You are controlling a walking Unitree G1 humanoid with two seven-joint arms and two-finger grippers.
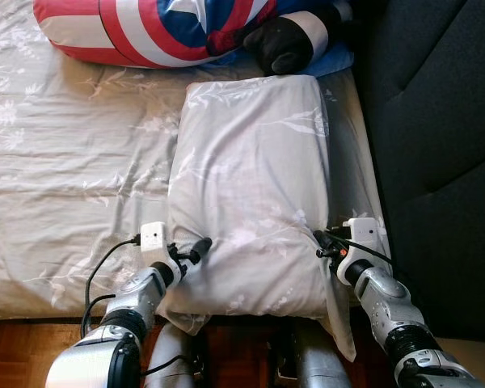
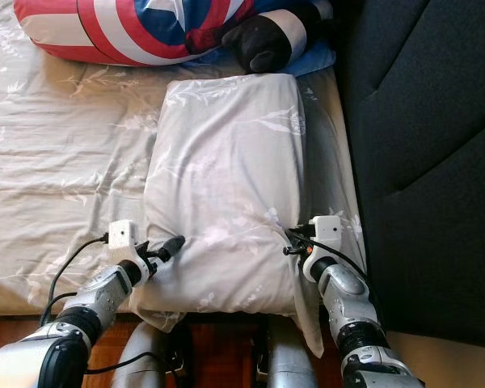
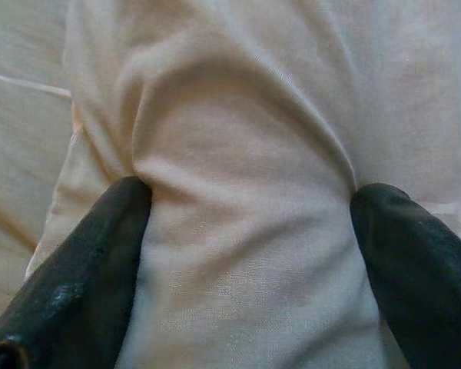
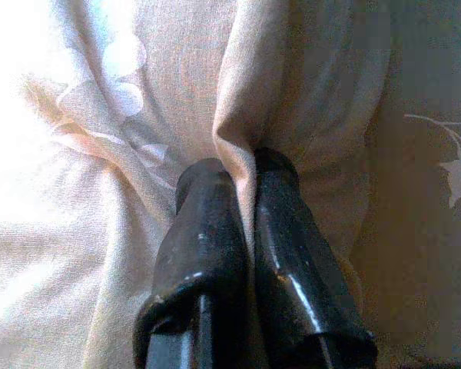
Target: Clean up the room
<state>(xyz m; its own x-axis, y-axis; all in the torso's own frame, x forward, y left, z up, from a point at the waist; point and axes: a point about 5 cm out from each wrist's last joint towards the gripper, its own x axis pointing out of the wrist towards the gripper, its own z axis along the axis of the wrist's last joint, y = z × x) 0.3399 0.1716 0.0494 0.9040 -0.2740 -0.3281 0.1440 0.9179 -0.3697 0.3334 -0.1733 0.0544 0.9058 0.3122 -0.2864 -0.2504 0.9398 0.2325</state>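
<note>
My two arms are silver with ribbed black joints. A white camera box (image 1: 153,237) sits on each wrist, black cables (image 1: 105,267) looping from it. The fingers (image 3: 77,284) are long, glossy black and round-tipped.

Legible text: none | Labels, brands, numbers, signs: none readable | Nearest to a mark: red, white and blue ringed shield pattern on cushion (image 1: 153,28), upper left of frame, bearing no lettering
</note>
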